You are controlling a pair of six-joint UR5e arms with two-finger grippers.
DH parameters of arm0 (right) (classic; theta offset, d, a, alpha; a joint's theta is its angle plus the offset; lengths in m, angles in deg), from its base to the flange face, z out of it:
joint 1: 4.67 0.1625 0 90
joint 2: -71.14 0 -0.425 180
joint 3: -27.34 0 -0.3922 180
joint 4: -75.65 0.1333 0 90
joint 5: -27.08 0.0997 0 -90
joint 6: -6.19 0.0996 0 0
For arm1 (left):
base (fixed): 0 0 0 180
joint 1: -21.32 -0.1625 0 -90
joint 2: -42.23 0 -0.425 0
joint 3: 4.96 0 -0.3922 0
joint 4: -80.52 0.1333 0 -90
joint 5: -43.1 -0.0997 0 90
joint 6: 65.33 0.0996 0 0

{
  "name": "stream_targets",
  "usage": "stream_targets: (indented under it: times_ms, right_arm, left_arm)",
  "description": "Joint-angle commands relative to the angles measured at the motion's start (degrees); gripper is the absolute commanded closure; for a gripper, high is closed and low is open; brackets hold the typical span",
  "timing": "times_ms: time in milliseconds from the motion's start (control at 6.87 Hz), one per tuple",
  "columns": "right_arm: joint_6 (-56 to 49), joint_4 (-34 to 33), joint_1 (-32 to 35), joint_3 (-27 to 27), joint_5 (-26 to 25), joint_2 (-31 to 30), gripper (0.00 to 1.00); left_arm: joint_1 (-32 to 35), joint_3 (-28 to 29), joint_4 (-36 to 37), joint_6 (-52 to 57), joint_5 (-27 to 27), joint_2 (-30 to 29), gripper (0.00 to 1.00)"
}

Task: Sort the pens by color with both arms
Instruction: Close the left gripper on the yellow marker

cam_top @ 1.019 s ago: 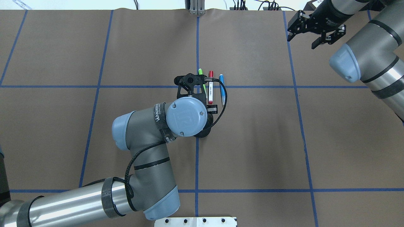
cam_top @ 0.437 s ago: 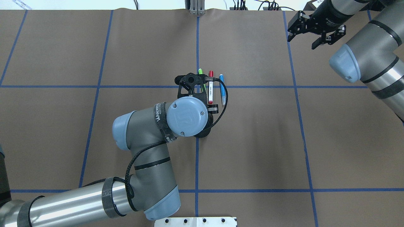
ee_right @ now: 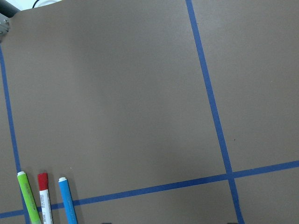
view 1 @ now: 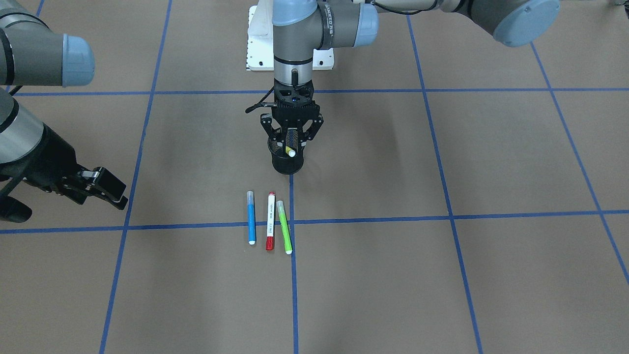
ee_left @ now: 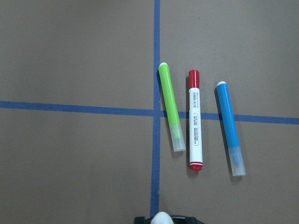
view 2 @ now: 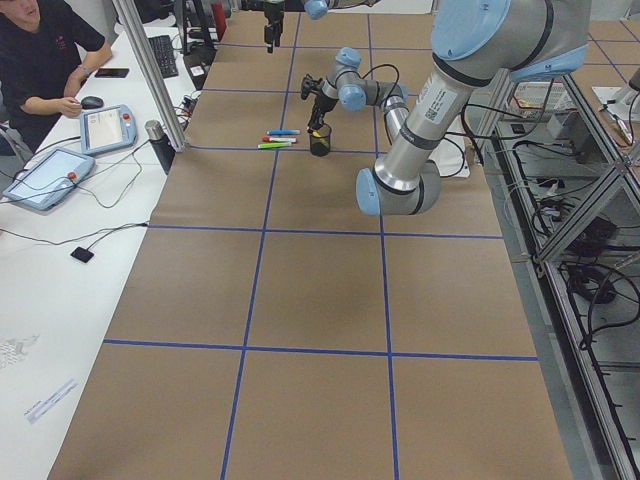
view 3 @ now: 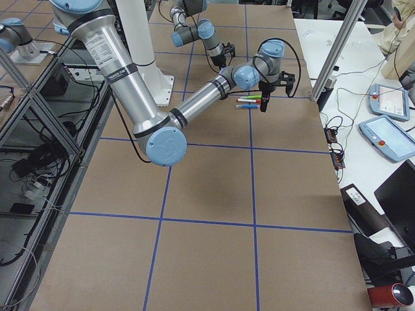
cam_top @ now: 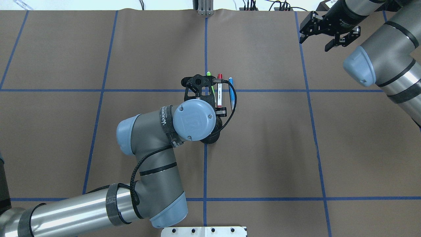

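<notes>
Three pens lie side by side across a blue tape line: a blue pen (view 1: 251, 218), a white-barrelled pen with red ends (view 1: 270, 221) and a green pen (view 1: 284, 226). They also show in the left wrist view: the green pen (ee_left: 170, 107), the white and red pen (ee_left: 195, 121) and the blue pen (ee_left: 230, 128). My left gripper (view 1: 291, 144) points down at a slant over the black mesh cup (view 1: 287, 166). It is part open around a yellow pen (view 1: 289, 147) that stands upright, pale cap down, at the cup's mouth. My right gripper (cam_top: 314, 45) is open and empty, far off at the table's back right.
The white pedestal (view 1: 255, 44) stands at the robot's side of the table. Blue tape lines (cam_top: 205, 49) divide the brown table cover into squares. An operator (view 2: 40, 50) sits with tablets at a side desk beyond the far edge.
My left wrist has shifted slightly toward the pens, over the cup. The pens on the table and the right arm have not moved.
</notes>
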Motion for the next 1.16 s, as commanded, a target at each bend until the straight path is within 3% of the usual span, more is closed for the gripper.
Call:
stream_targets:
  times_ms: [0, 728, 1019]
  right_arm:
    - [0.0, 0.0, 0.0, 0.0, 0.0, 0.0, 0.13]
    - [0.0, 0.0, 0.0, -0.1, 0.0, 0.0, 0.13]
    - [0.0, 0.0, 0.0, -0.1, 0.0, 0.0, 0.13]
  left_arm:
    - [0.1, 0.1, 0.0, 0.0, 0.0, -0.1, 0.59]
    - [0.1, 0.6, -0.4, -0.1, -0.2, -0.1, 0.60]
    - [0.1, 0.6, -0.5, -0.1, -0.2, -0.1, 0.71]
